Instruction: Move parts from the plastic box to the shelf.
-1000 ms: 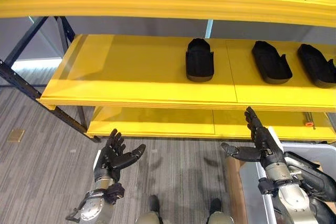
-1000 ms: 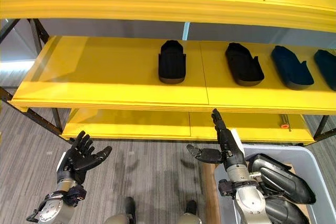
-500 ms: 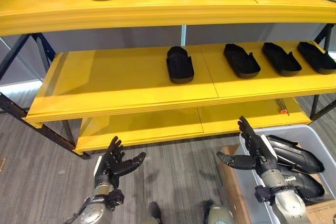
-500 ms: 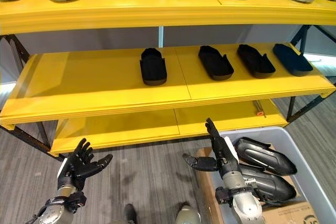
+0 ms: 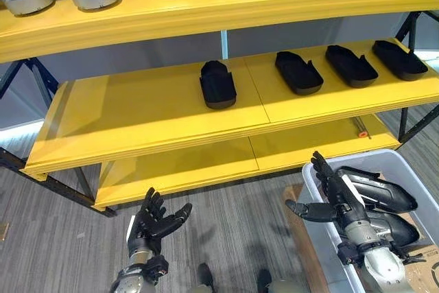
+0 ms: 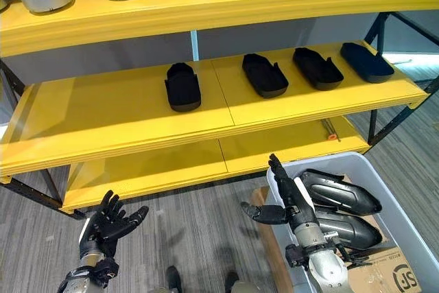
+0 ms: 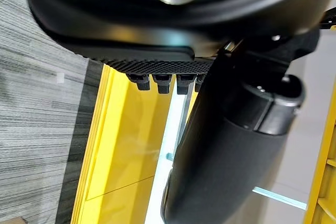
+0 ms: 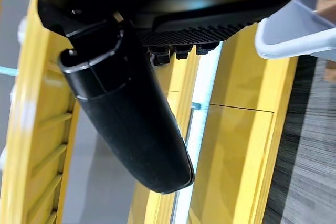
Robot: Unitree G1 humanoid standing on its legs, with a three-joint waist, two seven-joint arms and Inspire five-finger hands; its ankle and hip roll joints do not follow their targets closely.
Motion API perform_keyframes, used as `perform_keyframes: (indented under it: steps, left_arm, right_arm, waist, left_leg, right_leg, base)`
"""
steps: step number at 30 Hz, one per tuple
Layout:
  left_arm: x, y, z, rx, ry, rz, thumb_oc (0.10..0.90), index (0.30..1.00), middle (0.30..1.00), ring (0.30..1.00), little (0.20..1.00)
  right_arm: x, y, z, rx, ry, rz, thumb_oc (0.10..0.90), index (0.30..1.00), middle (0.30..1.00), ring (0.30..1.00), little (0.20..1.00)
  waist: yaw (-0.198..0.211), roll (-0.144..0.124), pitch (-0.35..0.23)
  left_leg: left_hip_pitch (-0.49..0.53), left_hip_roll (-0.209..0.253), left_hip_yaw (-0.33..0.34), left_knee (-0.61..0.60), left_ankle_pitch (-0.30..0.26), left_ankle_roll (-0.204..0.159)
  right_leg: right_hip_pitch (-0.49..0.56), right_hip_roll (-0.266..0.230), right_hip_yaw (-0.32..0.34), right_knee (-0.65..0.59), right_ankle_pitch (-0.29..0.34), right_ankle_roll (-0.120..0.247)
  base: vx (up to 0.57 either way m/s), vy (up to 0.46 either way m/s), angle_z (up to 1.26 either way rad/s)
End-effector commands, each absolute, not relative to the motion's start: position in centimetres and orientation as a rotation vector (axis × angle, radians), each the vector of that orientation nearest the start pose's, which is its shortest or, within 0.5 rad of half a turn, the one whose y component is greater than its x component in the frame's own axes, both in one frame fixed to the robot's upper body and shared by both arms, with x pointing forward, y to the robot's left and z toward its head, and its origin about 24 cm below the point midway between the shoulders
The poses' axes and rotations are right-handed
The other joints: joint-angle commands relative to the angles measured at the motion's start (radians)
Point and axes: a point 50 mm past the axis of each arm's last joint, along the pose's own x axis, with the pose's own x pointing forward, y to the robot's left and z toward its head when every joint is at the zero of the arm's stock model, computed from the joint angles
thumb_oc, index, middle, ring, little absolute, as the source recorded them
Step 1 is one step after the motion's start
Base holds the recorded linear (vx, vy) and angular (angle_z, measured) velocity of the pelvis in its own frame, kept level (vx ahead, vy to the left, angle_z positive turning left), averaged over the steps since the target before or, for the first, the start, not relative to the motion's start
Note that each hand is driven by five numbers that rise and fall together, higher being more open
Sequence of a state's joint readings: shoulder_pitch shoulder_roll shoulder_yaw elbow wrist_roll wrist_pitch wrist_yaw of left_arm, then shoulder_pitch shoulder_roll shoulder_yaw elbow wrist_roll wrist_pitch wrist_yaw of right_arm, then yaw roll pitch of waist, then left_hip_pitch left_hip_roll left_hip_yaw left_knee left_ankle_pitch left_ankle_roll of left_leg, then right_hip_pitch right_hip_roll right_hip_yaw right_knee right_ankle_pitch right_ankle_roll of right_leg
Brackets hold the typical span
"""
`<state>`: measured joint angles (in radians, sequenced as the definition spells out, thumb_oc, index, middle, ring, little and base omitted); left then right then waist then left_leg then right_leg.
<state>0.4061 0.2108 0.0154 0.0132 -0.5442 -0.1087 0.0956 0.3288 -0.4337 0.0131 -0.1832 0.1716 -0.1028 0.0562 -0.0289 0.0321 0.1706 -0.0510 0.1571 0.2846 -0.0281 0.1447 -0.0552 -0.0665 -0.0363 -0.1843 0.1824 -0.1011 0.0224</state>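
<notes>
Four black parts (image 5: pixel 218 84) lie on the middle shelf (image 5: pixel 137 111); at least two more parts (image 6: pixel 339 197) remain in the plastic box (image 6: pixel 405 219). Left hand (image 5: pixel 154 220) and right hand (image 5: pixel 329 197) both spread, empty; task partly done

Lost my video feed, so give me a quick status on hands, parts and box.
Left hand and right hand open, both empty. Four black parts on middle shelf; more parts in plastic box by right hand. Nothing blocking.
</notes>
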Motion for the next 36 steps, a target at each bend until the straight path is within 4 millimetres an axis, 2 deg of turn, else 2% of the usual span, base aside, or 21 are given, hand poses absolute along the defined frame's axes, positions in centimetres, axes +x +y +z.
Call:
perform_keyframes:
  steps: [1,3,4,7,9,10,11,12,13,14,17,19,21,25,31,36]
  left_arm:
    - [17.4,22.7,0.9,-0.275,0.078,0.222,0.9,1.0,1.0,1.0,1.0]
    - [17.3,22.5,0.7,-0.28,0.089,0.216,0.9,1.0,1.0,1.0,1.0]
    - [17.3,22.4,0.6,-0.284,0.093,0.216,0.9,1.0,1.0,1.0,1.0]
    - [17.1,22.1,0.4,-0.291,0.103,0.207,0.9,1.0,1.0,1.0,1.0]
    - [16.8,22.0,0.0,-0.297,0.117,0.21,0.9,1.0,1.0,1.0,1.0]
    - [16.8,22.0,0.0,-0.294,0.119,0.209,0.9,1.0,1.0,1.0,1.0]
    - [17.0,21.9,0.0,-0.293,0.116,0.206,0.9,1.0,1.0,1.0,1.0]
    - [17.1,22.0,0.2,-0.287,0.108,0.201,0.9,1.0,1.0,1.0,1.0]
    - [17.1,22.0,0.3,-0.283,0.103,0.199,0.9,1.0,1.0,1.0,1.0]
    - [17.3,22.0,0.6,-0.284,0.09,0.196,0.9,1.0,1.0,1.0,1.0]
    - [17.5,21.8,0.7,-0.305,0.08,0.202,0.9,1.0,1.0,1.0,1.0]
    - [17.5,21.6,0.7,-0.317,0.079,0.193,0.9,1.0,1.0,1.0,1.0]
    - [17.5,21.4,0.6,-0.317,0.083,0.182,0.9,1.0,1.0,1.0,1.0]
    - [17.7,21.3,0.7,-0.306,0.085,0.157,0.9,1.0,1.0,1.0,1.0]
    - [17.7,21.5,0.8,-0.257,0.093,0.125,0.9,1.0,1.0,1.0,1.0]
    - [18.3,21.7,1.0,-0.206,0.089,0.115,0.9,1.0,1.0,1.0,1.0]
  right_arm:
    - [20.3,-22.3,9.6,-0.208,-0.26,0.06,0.9,1.0,1.0,1.0,1.0]
    - [20.3,-22.4,9.8,-0.209,-0.267,0.063,0.9,1.0,1.0,1.0,1.0]
    - [20.2,-22.4,9.8,-0.208,-0.269,0.064,0.9,1.0,1.0,1.0,1.0]
    - [20.0,-22.5,10.0,-0.217,-0.274,0.07,0.9,1.0,1.0,1.0,1.0]
    - [19.8,-22.7,9.9,-0.233,-0.262,0.072,0.9,1.0,1.0,1.0,1.0]
    - [19.9,-22.8,9.8,-0.24,-0.26,0.072,0.9,1.0,1.0,1.0,1.0]
    - [19.9,-22.8,9.9,-0.252,-0.26,0.073,0.9,1.0,1.0,1.0,1.0]
    - [20.1,-22.8,10.0,-0.249,-0.264,0.079,0.9,1.0,1.0,1.0,1.0]
    - [20.2,-22.7,9.9,-0.239,-0.264,0.084,0.9,1.0,1.0,1.0,1.0]
    - [20.4,-22.7,9.9,-0.226,-0.264,0.088,0.9,1.0,1.0,1.0,1.0]
    - [20.7,-22.5,9.7,-0.198,-0.262,0.091,0.9,1.0,1.0,1.0,1.0]
    - [20.7,-22.4,9.8,-0.183,-0.267,0.09,0.9,1.0,1.0,1.0,1.0]
    - [20.3,-22.6,9.6,-0.185,-0.259,0.075,0.9,1.0,1.0,1.0,1.0]
    - [20.4,-22.7,9.3,-0.179,-0.25,0.043,0.9,1.0,1.0,1.0,1.0]
    - [20.1,-22.7,9.0,-0.194,-0.233,0.037,0.9,1.0,1.0,1.0,1.0]
    - [19.7,-22.9,8.5,-0.202,-0.216,0.014,0.9,1.0,1.0,1.0,1.0]
  waist:
    - [-0.012,-0.052,-0.017]
    - [-0.014,-0.047,-0.014]
    - [-0.016,-0.046,-0.014]
    - [-0.023,-0.04,-0.002]
    - [-0.022,-0.039,0.008]
    - [-0.019,-0.038,0.015]
    - [-0.017,-0.044,0.021]
    - [-0.015,-0.06,0.023]
    - [-0.014,-0.067,0.023]
    - [-0.011,-0.076,0.026]
    - [-0.022,-0.065,0.008]
    - [-0.046,-0.047,-0.016]
    - [-0.058,-0.033,-0.041]
    - [-0.074,-0.013,-0.056]
    - [-0.088,-0.017,-0.042]
    - [-0.115,-0.037,-0.005]
  left_leg:
    - [-0.035,0.007,-0.009,-0.004,0.041,-0.031]
    - [-0.036,0.025,-0.008,0.001,0.06,-0.042]
    - [-0.031,0.031,-0.016,0.006,0.051,-0.058]
    - [-0.048,0.056,-0.017,0.051,0.06,-0.073]
    - [-0.059,0.055,-0.04,0.092,0.054,-0.075]
    - [-0.077,0.05,-0.051,0.115,0.067,-0.062]
    - [-0.081,0.037,-0.076,0.151,0.051,-0.057]
    - [-0.078,0.005,-0.129,0.238,-0.032,-0.032]
    - [-0.071,-0.016,-0.162,0.267,-0.075,-0.018]
    - [-0.069,-0.061,-0.215,0.358,-0.122,-0.008]
    - [-0.015,-0.091,-0.244,0.317,-0.187,0.01]
    - [0.035,-0.089,-0.232,0.203,-0.206,0.018]
    - [0.086,-0.1,-0.217,0.09,-0.193,0.02]
    - [0.13,-0.132,-0.195,-0.052,-0.162,0.033]
    - [0.123,-0.159,-0.164,-0.059,-0.168,0.057]
    - [0.109,-0.184,-0.115,-0.059,-0.178,0.088]
  right_leg:
    - [0.177,0.013,-0.009,-0.265,0.055,0.031]
    - [0.184,0.025,-0.014,-0.27,0.049,0.021]
    - [0.196,0.027,-0.011,-0.27,0.032,0.019]
    - [0.206,0.04,-0.02,-0.27,0.02,0.003]
    - [0.215,0.038,-0.025,-0.27,0.016,-0.004]
    - [0.204,0.036,-0.032,-0.27,0.032,-0.011]
    - [0.201,0.029,-0.03,-0.27,0.038,-0.011]
    - [0.19,0.008,-0.022,-0.27,0.057,-0.009]
    - [0.182,-0.001,-0.014,-0.27,0.067,-0.007]
    - [0.167,-0.008,0.007,-0.266,0.08,-0.008]
    - [0.148,-0.002,0.019,-0.263,0.085,0.002]
    - [0.128,-0.002,0.022,-0.258,0.092,0.016]
    - [0.112,-0.009,0.025,-0.259,0.108,0.03]
    - [0.056,-0.039,0.027,-0.239,0.142,0.061]
    - [0.005,-0.074,0.05,-0.196,0.163,0.09]
    - [-0.086,-0.098,0.109,-0.133,0.204,0.129]
  base:
    - [-0.03,-0.106,0.19]
    - [-0.01,-0.149,0.21]
    - [0.03,-0.147,0.15]
    - [-0.03,-0.126,0.2]
    - [-0.06,-0.076,0.16]
    - [-0.13,-0.041,0.19]
    - [-0.19,-0.028,0.15]
    - [-0.13,-0.019,0.04]
    - [-0.16,-0.001,-0.16]
    - [-0.1,0.03,-0.21]
    - [-0.04,0.082,-0.29]
    - [0.03,0.173,-0.07]
    - [0.02,0.205,-0.07]
    - [-0.06,0.218,-0.04]
    - [-0.07,0.198,-0.14]
    - [-0.13,0.183,-0.39]
